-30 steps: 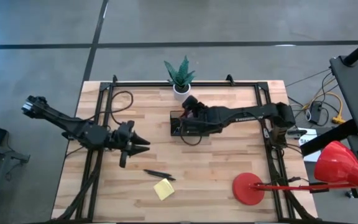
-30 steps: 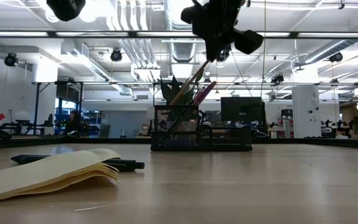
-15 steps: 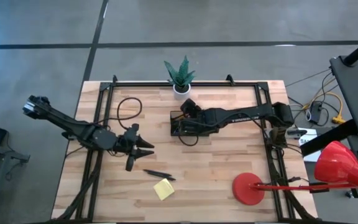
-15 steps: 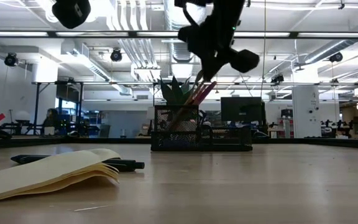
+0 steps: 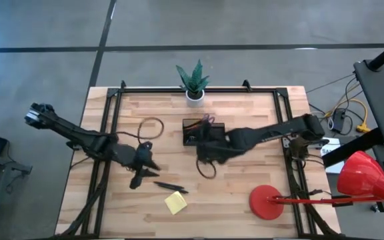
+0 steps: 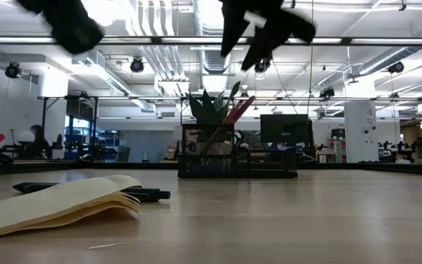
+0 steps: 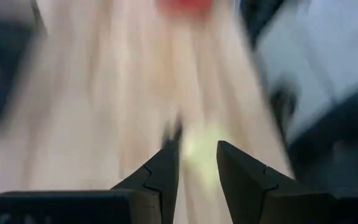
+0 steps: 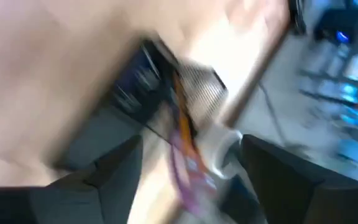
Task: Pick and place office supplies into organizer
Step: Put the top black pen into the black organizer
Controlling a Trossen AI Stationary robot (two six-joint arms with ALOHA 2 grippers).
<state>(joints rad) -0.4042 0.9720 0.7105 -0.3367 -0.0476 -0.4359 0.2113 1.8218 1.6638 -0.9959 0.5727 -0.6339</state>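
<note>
Nearest the front edge of the table (image 5: 245,180) lies the yellow sticky-note pad (image 5: 175,202), seen in the low view as a fanned stack at the left foreground. Just beyond it, touching or nearly so, rest two dark pens (image 5: 171,187). All remain outside the organizer and have not shifted over the last second.

Left of centre, the left gripper (image 5: 147,165) has advanced toward the pens and pad, its tips now hanging well above and behind the pens. In its wrist view the fingers (image 7: 165,171) stand a little apart with nothing between them, and a yellow blur sits directly ahead. This suggests a pen or the pad is the next pick.

At mid-table, the right gripper (image 5: 209,151) has drawn back from the organizer toward the near side. A second ago it was shut above the cup; its jaws now stand wide and empty, as the right wrist view shows.

Farther back stands the organizer (image 5: 197,131), a black mesh tray whose tall cup holds upright items, including an orange and a pink-purple one. The release appears complete: one more item is delivered.

At the far edge stands a potted plant (image 5: 193,81); a red lamp base (image 5: 267,202) occupies the near right.
</note>
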